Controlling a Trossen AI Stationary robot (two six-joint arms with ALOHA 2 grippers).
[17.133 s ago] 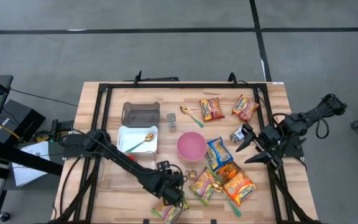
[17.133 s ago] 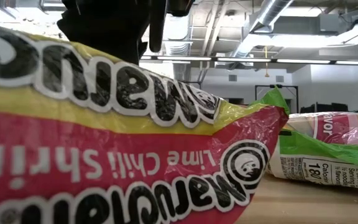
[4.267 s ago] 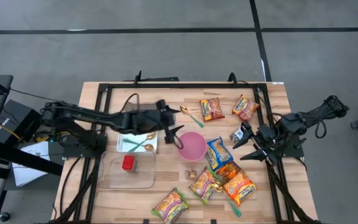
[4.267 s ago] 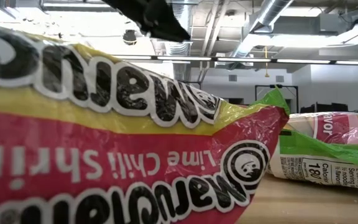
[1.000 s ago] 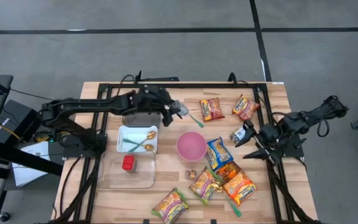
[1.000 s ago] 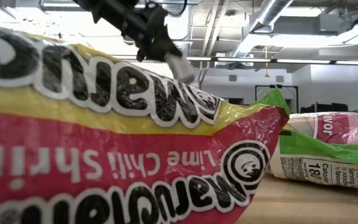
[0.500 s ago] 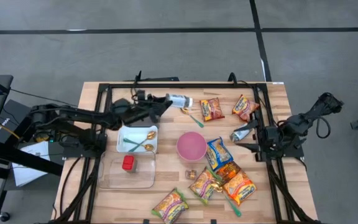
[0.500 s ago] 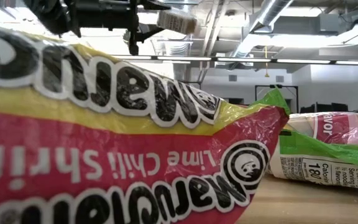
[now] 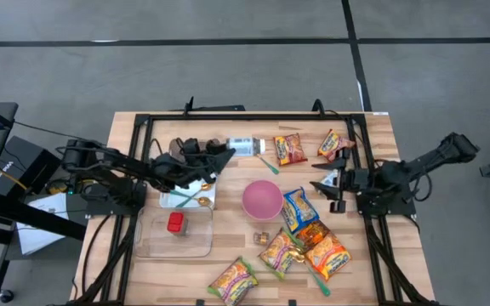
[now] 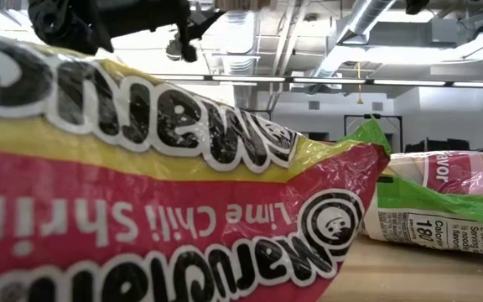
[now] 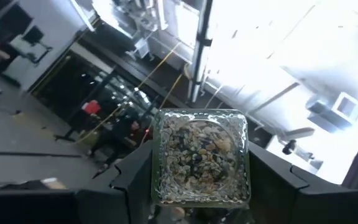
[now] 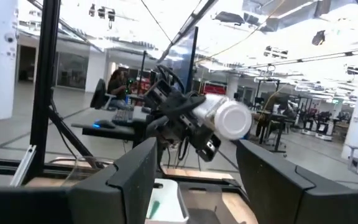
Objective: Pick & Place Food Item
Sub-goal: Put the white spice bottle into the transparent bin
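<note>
A small clear jar (image 9: 242,145) with a white cap, filled with speckled grains, is up in the air over the table's far middle, with my left gripper (image 9: 226,151) shut on it. The right wrist view shows the jar (image 12: 224,118) sticking out ahead of that gripper, cap end first. My right gripper (image 9: 323,184) stands open at the right side with nothing between its fingers (image 12: 132,180). A clear box (image 9: 175,234) with a red item in it stands at the near left. My left gripper pinches the jar between its two fingers on two opposite sides (image 11: 157,174), at the clear end away from the cap. The fingers come from the table's left, tipped a little upward, and lie along the jar. The jar is lifted clear, roughly level, with its cap (image 12: 234,120) toward the right.
A white tray (image 9: 173,181) with spoons lies under the left arm. A pink bowl (image 9: 262,200) stands mid-table. Several noodle packets (image 9: 299,208) lie around it at the right, near and far. One packet (image 10: 183,201) fills the low view.
My left gripper has risen and tipped up from pointing down to about level, rolling as it went. The jar has turned with it, from hanging cap-down to lying level. My right gripper has tipped up and rolled, sinking slightly.
</note>
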